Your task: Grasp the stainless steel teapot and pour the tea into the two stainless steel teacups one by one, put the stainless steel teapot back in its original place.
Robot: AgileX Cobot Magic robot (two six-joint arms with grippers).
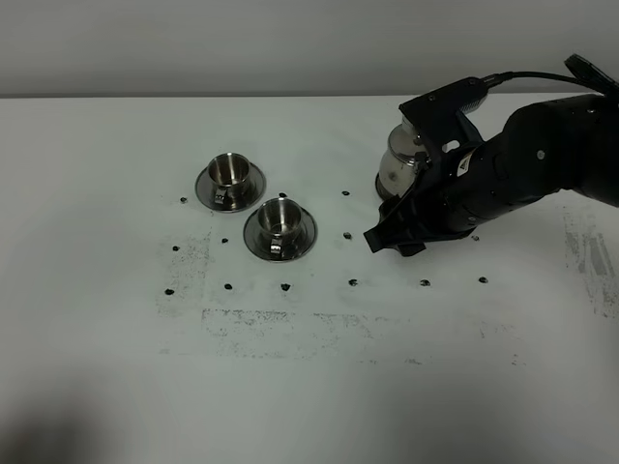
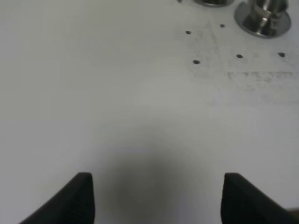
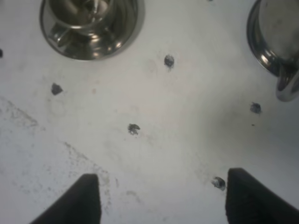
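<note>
Upright stainless steel teapot [image 1: 398,166] sits toward the table's [image 1: 116,387] far right, half hidden by the right arm [image 1: 542,155]. 2 cups, far teacup [image 1: 230,174] and near teacup [image 1: 280,220], stand left of it, well apart from it. Right gripper [image 3: 163,200] fingers spread wide, empty, well above the table near the pot's front; left gripper [image 2: 156,198] also wide open, empty.

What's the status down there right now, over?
Left gripper open, empty. Right gripper open, empty, beside teapot, which stands ungrasped. Teacups sit aside; nothing blocking.
</note>
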